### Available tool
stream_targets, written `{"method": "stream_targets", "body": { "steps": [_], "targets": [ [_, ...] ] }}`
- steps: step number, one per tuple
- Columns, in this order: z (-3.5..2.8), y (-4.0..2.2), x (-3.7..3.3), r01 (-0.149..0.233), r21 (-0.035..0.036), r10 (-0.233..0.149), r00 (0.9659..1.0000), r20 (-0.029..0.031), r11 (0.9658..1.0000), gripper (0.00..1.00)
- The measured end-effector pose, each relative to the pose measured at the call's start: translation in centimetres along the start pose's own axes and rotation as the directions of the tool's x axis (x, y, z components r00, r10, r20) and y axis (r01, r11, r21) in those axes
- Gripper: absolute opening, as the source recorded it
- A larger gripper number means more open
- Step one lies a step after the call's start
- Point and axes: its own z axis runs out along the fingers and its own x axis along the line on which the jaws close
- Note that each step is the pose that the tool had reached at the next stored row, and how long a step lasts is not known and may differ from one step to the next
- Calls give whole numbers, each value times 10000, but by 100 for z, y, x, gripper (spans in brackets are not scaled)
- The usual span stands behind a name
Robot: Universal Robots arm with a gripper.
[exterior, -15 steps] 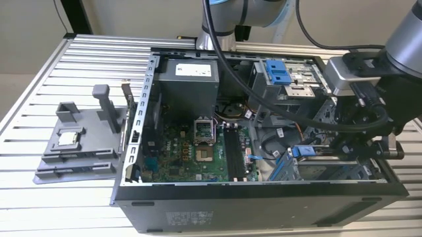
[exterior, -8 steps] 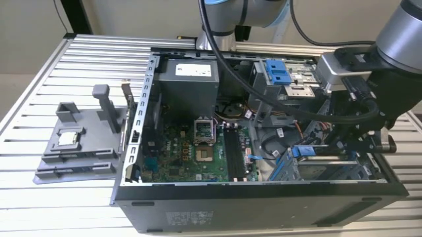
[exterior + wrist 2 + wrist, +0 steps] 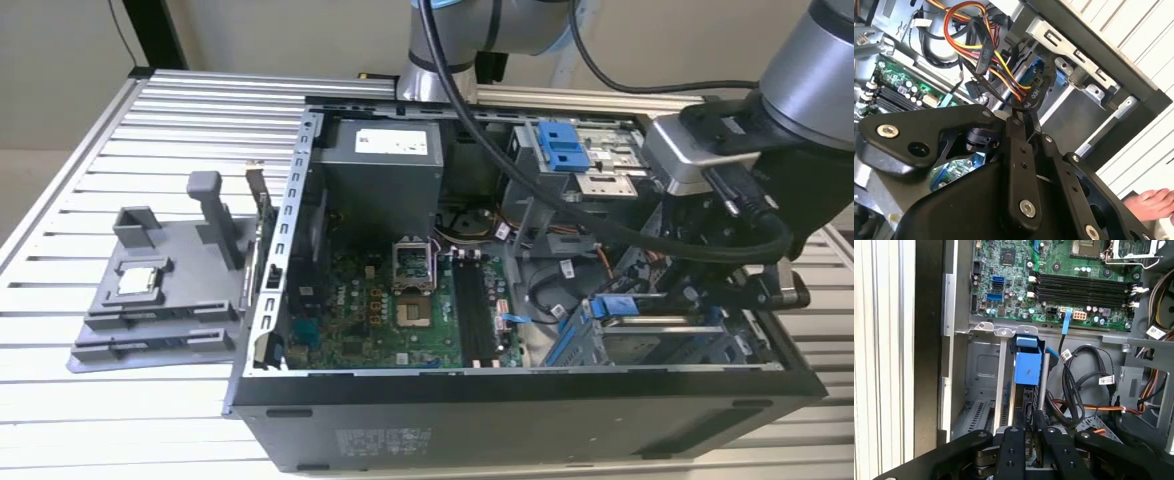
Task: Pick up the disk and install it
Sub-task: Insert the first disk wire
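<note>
The gripper (image 3: 1033,415) reaches down into the open computer case (image 3: 534,405) at the exterior view's right. Its jaws are shut together beside the near edge of the disk (image 3: 1028,371). The disk (image 3: 617,305) stands on edge in the metal drive cage (image 3: 981,370), its blue bracket uppermost, just beside the motherboard (image 3: 1019,280). Black and orange cables (image 3: 1074,390) hang close alongside. The case lies on the slatted tabletop (image 3: 134,420). In the second wrist view a person's hand (image 3: 1149,202) rests outside the case
</note>
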Motion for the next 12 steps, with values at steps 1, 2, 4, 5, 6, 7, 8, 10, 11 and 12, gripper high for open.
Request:
{"method": "stream_targets", "body": {
  "steps": [1,2,4,5,6,7,8,10,11,12],
  "targets": [
    [7,0,0,31,52,-31,10000,-14,10000,0],
    [14,0,-1,40,120,-40,10000,-34,9999,0],
    [23,4,-2,44,227,-42,10000,-82,9997,0],
    [24,9,-4,48,254,-45,9999,-113,9997,0],
    [26,16,-6,51,272,-47,9999,-146,9996,0],
    [28,24,-9,54,282,-49,9998,-179,9996,0],
    [29,35,-10,56,287,-50,9998,-206,9996,0],
    [31,54,-16,62,300,-54,9996,-261,9995,0],
    [33,62,-24,65,313,-56,9996,-292,9995,0],
    [35,66,-35,67,329,-57,9995,-314,9994,0]
  ]
}}
